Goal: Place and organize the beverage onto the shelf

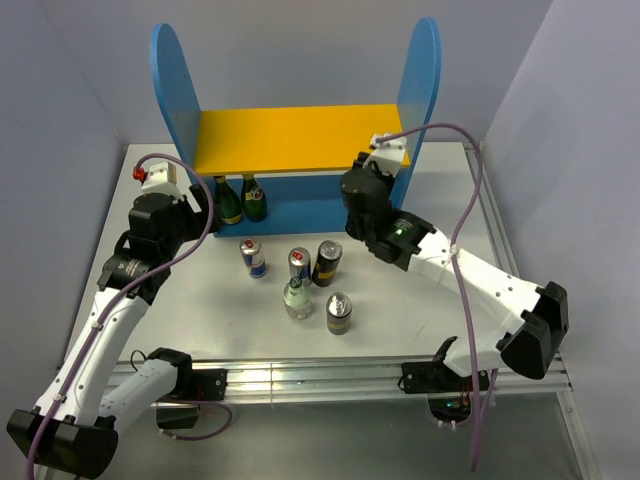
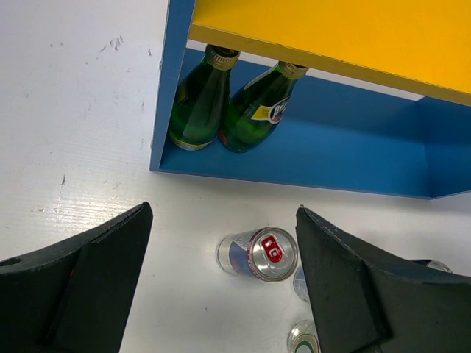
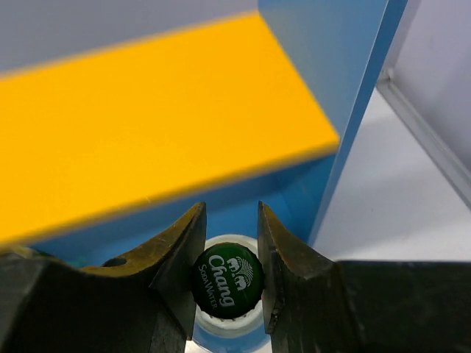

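left gripper (image 2: 224, 220) hangs released over the tabletop (image 2: 73, 110), with a blue-and-silver can (image 2: 259, 254) just below it and two green bottles (image 2: 221, 110) ahead on the shelf (image 2: 331, 154) floor. right gripper (image 3: 229, 213) is clenched on a green-capped bottle (image 3: 228, 281), with the yellow board (image 3: 147, 125) just ahead.

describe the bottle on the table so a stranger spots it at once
Five drinks cluster on the table before the blue shelf. The bottle stands in the near row, left of a black-and-gold can; it alone is clear glass.
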You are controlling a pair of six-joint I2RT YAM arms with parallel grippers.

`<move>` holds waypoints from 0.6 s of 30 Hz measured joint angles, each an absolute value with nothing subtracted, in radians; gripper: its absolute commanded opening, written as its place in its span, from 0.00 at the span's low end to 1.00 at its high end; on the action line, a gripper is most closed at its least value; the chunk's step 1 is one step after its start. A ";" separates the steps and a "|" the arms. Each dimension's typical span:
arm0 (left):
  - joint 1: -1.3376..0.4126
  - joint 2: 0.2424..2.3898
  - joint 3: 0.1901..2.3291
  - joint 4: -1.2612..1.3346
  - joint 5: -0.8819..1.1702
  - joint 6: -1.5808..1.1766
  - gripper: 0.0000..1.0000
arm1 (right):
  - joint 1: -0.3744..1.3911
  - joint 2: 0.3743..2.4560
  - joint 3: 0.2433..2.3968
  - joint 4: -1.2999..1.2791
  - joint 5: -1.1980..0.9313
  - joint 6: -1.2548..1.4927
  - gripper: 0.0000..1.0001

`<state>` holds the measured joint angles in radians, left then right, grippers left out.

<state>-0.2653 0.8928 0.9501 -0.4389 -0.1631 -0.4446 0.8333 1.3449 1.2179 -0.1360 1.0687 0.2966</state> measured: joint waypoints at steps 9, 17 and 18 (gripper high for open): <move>-0.265 0.893 0.950 -0.439 -0.163 -0.438 0.85 | 0.833 1.346 1.510 -0.128 1.068 0.089 0.00; -0.265 0.893 0.950 -0.439 -0.166 -0.438 0.85 | 0.800 1.441 1.747 -0.065 1.062 -0.082 0.00; -0.265 0.893 0.950 -0.439 -0.167 -0.438 0.85 | 0.790 1.459 1.772 -0.064 1.057 -0.094 0.00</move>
<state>-0.2653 0.8928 0.9501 -0.4393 -0.1665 -0.4381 0.7902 1.4593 1.7718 -0.0635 1.0573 -0.0940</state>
